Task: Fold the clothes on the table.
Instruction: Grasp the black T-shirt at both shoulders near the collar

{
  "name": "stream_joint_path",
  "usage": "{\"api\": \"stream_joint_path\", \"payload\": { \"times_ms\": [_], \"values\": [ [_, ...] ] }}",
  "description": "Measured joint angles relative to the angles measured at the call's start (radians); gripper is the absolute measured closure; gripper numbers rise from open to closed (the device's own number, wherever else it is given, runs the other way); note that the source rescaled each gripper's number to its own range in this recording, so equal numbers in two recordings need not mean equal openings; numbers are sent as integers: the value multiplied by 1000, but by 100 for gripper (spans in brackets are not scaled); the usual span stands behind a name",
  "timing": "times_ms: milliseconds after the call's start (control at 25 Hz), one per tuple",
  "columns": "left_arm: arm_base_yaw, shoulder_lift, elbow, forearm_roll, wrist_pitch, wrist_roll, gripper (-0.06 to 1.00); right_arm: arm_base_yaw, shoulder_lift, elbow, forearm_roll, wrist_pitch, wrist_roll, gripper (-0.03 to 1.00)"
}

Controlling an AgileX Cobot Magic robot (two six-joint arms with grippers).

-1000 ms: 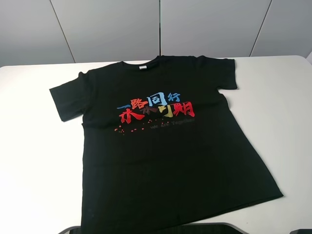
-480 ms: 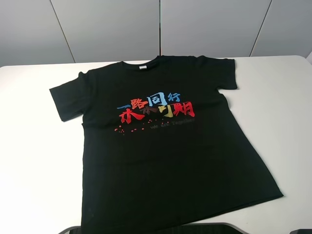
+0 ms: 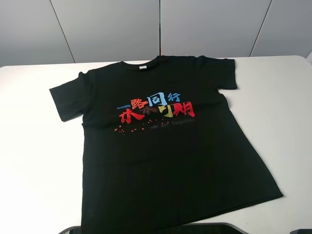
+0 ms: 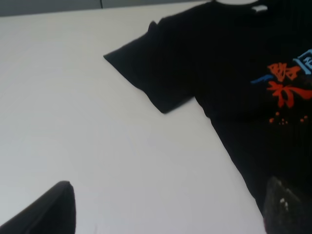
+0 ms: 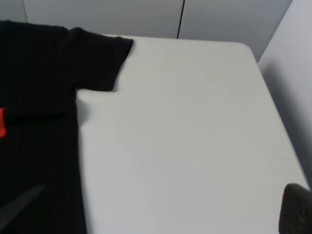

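Note:
The black T-shirt (image 3: 161, 146) lies flat and face up on the white table (image 3: 34, 161), collar at the far side, hem at the near edge. Red, blue and yellow characters (image 3: 156, 108) run across its chest. Neither gripper shows in the exterior view. In the left wrist view my left gripper (image 4: 168, 207) is open and empty, above the table beside the shirt's side edge, short of its left sleeve (image 4: 146, 73). In the right wrist view my right gripper (image 5: 158, 207) is open and empty, above bare table (image 5: 195, 122) beside the shirt's right sleeve (image 5: 97, 58).
Grey wall panels (image 3: 107, 29) stand behind the table. The table's right edge and rounded far corner (image 5: 251, 48) show in the right wrist view. A dark curved part (image 3: 209, 227) sits at the near edge, under the shirt's hem.

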Motion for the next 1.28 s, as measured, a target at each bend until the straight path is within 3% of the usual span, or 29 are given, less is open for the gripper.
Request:
{"api": "stream_joint_path", "payload": {
  "times_ms": [320,520,880,1160,1280],
  "values": [
    [0,213,-56,-4,-13,44,-5,47,317,-176,-10,12,-85,-3],
    [0,357,-155,-4,-53,166,-5,73,560,-268,9,13,-164,-3],
    [0,636,-177,-8,-128,334,-5,75,936,-378,214,-15,-357,-3],
    [0,816,-197,-180,-233,527,-5,75,1137,-420,320,-47,-489,-3],
    [-19,891,-216,-205,-254,607,-5,75,1218,-436,380,-70,-560,-3]
  ]
}}
